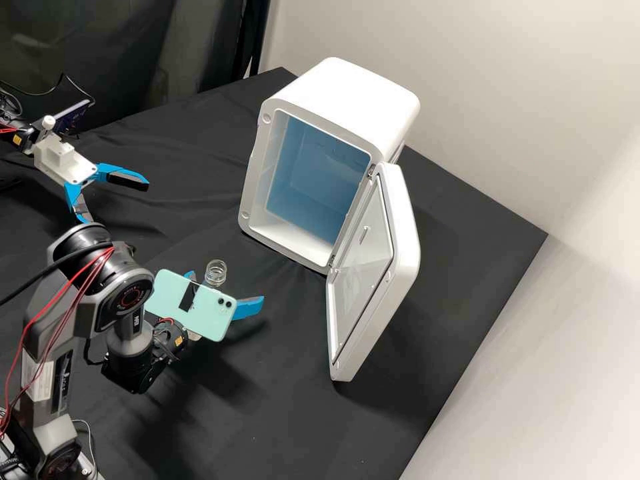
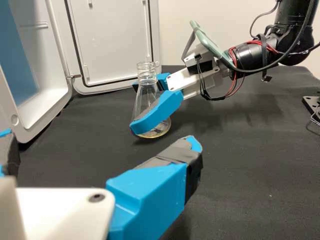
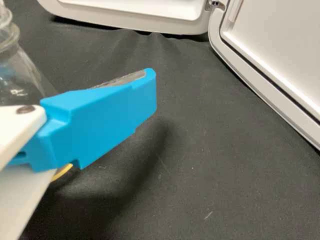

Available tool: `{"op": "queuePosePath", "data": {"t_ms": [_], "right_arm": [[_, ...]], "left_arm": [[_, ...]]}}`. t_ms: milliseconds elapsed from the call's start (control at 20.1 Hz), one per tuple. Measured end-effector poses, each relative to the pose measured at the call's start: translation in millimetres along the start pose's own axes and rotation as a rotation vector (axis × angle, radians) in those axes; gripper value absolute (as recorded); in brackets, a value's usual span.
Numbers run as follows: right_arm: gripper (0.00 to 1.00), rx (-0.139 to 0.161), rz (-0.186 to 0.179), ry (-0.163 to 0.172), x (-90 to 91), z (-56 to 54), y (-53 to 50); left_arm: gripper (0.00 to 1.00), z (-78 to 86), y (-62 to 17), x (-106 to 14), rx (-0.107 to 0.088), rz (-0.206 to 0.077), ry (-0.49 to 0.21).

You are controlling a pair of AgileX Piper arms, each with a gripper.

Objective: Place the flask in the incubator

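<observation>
High view: the white incubator stands on the black bench. Its door is swung wide open, showing the blue chamber.
Flask: the glass flask stands upright on the bench in front of the incubator's open mouth, near it but outside. A little yellowish liquid lies in its base.
Right gripper: the right gripper is at the flask, in front of the incubator. Its blue fingers are spread apart with one on each side of the glass. In the left wrist view the nearer one lies across the flask's lower body.
Left gripper: the left gripper hangs farther from the incubator than the flask, off toward the side away from the door. Its fingers are splayed wide, with nothing between them.
Phone: a teal phone is mounted on the right arm's wrist, on the far side of the flask from the incubator.
</observation>
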State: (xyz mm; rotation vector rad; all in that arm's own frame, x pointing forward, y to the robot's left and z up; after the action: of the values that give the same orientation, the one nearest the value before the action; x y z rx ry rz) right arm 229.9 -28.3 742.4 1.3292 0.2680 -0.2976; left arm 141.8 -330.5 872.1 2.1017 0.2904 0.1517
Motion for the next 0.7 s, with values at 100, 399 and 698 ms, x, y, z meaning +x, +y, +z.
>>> {"op": "queuePosePath", "data": {"t_ms": [100,399,698], "right_arm": [[1.0,0.009,-0.01,0.015,-0.1,-1.2,-0.7],[1.0,0.025,-0.02,0.028,-0.4,-1.5,-1.1],[0.0,0.022,-0.012,0.032,-1.7,-2.8,0.6]], "left_arm": [[1.0,0.0,0.0,0.0,0.0,0.0,0.0],[1.0,0.0,0.0,0.0,0.0,0.0,0.0],[1.0,0.0,0.0,0.0,0.0,0.0,0.0]]}}
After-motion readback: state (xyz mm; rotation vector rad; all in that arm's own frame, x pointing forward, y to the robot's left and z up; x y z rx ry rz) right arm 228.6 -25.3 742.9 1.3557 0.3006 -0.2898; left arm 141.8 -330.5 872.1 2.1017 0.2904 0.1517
